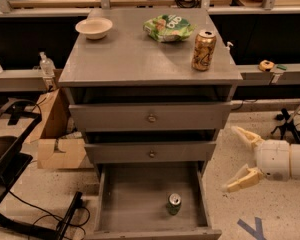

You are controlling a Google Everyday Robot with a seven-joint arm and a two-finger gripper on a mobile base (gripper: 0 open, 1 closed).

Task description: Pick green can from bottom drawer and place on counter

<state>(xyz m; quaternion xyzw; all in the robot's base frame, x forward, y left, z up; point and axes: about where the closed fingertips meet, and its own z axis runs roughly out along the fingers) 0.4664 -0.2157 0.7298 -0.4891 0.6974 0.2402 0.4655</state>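
The green can (174,203) stands upright on the floor of the open bottom drawer (115,204), right of its middle and near the front. My gripper (232,158) is at the right of the cabinet, level with the middle drawer, pointing left. Its two cream fingers (241,179) are spread wide and hold nothing. It is up and to the right of the can, outside the drawer. The grey counter (135,54) tops the cabinet.
On the counter stand a gold can (203,50) at the right, a green snack bag (168,28) at the back and a white bowl (94,27) at the back left. A cardboard box (57,139) and a black chair base (10,184) are left of the cabinet.
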